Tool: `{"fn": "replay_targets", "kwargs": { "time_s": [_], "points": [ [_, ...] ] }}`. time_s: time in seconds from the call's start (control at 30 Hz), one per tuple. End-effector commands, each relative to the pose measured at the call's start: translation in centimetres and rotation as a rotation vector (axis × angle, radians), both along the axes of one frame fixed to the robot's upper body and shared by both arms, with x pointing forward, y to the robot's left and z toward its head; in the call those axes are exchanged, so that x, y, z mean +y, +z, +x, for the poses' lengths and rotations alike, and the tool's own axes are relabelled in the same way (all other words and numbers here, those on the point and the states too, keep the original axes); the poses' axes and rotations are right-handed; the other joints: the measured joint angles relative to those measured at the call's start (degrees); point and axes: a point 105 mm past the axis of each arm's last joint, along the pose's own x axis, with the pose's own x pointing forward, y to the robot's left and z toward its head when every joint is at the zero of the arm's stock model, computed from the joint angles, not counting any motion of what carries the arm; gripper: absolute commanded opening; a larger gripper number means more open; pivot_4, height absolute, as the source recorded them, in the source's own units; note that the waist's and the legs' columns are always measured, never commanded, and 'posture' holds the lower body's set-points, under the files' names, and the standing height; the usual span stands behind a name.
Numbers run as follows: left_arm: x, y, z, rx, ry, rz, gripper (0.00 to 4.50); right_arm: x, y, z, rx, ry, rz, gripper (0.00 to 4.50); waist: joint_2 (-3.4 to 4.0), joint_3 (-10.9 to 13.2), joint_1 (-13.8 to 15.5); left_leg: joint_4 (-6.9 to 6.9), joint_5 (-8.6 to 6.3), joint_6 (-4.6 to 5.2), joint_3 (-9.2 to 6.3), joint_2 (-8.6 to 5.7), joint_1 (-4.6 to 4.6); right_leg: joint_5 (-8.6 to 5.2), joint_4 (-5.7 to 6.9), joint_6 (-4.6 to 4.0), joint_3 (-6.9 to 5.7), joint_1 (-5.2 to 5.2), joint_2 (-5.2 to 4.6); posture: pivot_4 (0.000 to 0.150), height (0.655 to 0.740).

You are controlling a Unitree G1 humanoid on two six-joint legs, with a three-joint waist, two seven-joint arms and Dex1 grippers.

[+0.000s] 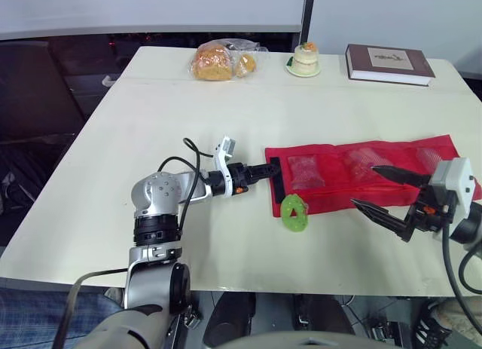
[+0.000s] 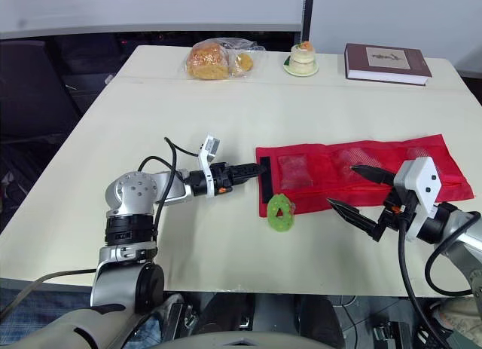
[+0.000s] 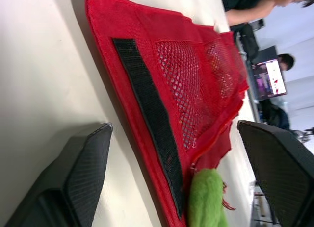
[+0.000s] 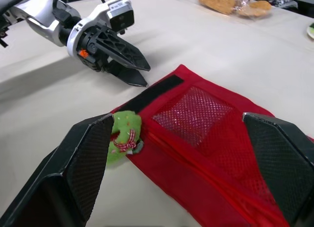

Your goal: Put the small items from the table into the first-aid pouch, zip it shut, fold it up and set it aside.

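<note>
First-aid pouch is judged part-packed (green item at its edge); a grasp is needed, left tool and right tool held open.

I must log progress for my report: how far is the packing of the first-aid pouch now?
Done: nothing certain; the red pouch lies flat, unfolded. In hand: nothing; left claw open at its end, right claw open above its near edge. Left: green ring lies outside, then zipping, folding, setting aside.
</note>
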Motion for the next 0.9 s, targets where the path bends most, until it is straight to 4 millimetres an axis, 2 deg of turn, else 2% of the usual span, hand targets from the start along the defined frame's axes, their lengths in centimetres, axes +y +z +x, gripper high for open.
{"fn": "replay_targets", "kwargs": {
  "time_s": [0.03, 0.23, 0.37, 0.4, 0.47, 0.57, 0.63, 0.73, 0.9],
  "points": [
    [-1.5, -1.1, -0.8, 0.067, -0.055, 0.055, 4.48, 0.4, 1.0, -0.3, -0.065, 0.008, 0.004, 4.5, 0.0, 0.0, 0.0, 0.0, 0.0, 0.0, 0.01, -0.02, 0.0, 0.0, 0.0, 0.0, -0.02, 0.0, 0.0, 0.15, 0.74],
    [-3.5, -0.2, -0.6, 0.12, -0.077, -0.07, 4.48, -0.4, 0.5, -0.4, -0.068, -0.01, 0.001, 4.5, 0.0, 0.0, 0.1, 0.0, -0.03, 0.05, 0.04, -0.05, -0.04, 0.1, -0.06, 0.2, -0.06, 0.0, 0.01, 0.15, 0.74],
    [-3.9, 0.2, -0.7, 0.146, -0.075, -0.144, 3.38, -0.3, 0.6, -0.5, -0.071, -0.005, -0.001, 4.5, -0.02, 0.0, -0.1, 0.0, -0.03, 0.05, 0.04, -0.05, -0.13, 0.1, -0.1, 0.21, -0.07, -0.07, 0.02, 0.15, 0.74],
    [-3.9, 0.3, -0.6, 0.154, -0.07, -0.167, 2.8, -0.3, 0.6, -0.5, -0.073, -0.003, 0.0, 4.5, -0.03, 0.0, -0.1, 0.0, -0.03, 0.05, 0.03, -0.04, -0.19, 0.11, -0.09, 0.21, -0.07, -0.15, 0.03, 0.15, 0.74],
    [-3.7, 0.4, -0.6, 0.153, -0.067, -0.182, 2.2, 0.0, 0.7, -0.5, -0.072, 0.008, 0.003, 4.5, -0.03, 0.0, -0.2, 0.0, -0.02, 0.02, 0.0, -0.03, -0.33, 0.11, -0.05, 0.2, -0.08, -0.31, 0.06, 0.15, 0.74],
    [-3.3, 0.3, -0.5, 0.147, -0.058, -0.179, 0.72, 0.5, 0.8, -0.5, -0.07, 0.028, 0.008, 4.5, -0.02, 0.0, -0.2, -0.01, 0.0, -0.01, 0.0, 0.01, -0.35, 0.11, 0.02, 0.2, -0.05, -0.39, 0.1, 0.15, 0.74],
    [-2.6, 0.2, -0.4, 0.138, -0.039, -0.17, 0.08, 1.1, 0.9, -0.6, -0.064, 0.055, 0.012, 4.5, -0.03, 0.0, -0.2, -0.01, 0.01, -0.04, -0.01, 0.01, -0.36, 0.11, 0.02, 0.19, -0.07, -0.39, 0.1, 0.15, 0.74],
    [-1.9, 0.3, -0.2, 0.125, -0.022, -0.169, 0.08, 2.1, 0.8, -0.6, -0.05, 0.095, 0.014, 4.5, -0.03, 0.0, -0.3, -0.01, 0.02, -0.04, 0.04, 0.01, -0.35, 0.11, 0.02, 0.19, -0.04, -0.39, 0.09, 0.15, 0.74],
    [-1.0, 0.2, 0.0, 0.112, -0.001, -0.164, 0.08, 5.3, -0.5, -0.7, -0.004, 0.205, 0.006, 4.5, -0.03, 0.0, -0.3, -0.01, 0.03, -0.08, 0.01, 0.01, -0.34, 0.11, 0.03, 0.19, -0.04, -0.4, 0.09, 0.15, 0.74]
  ]
}}
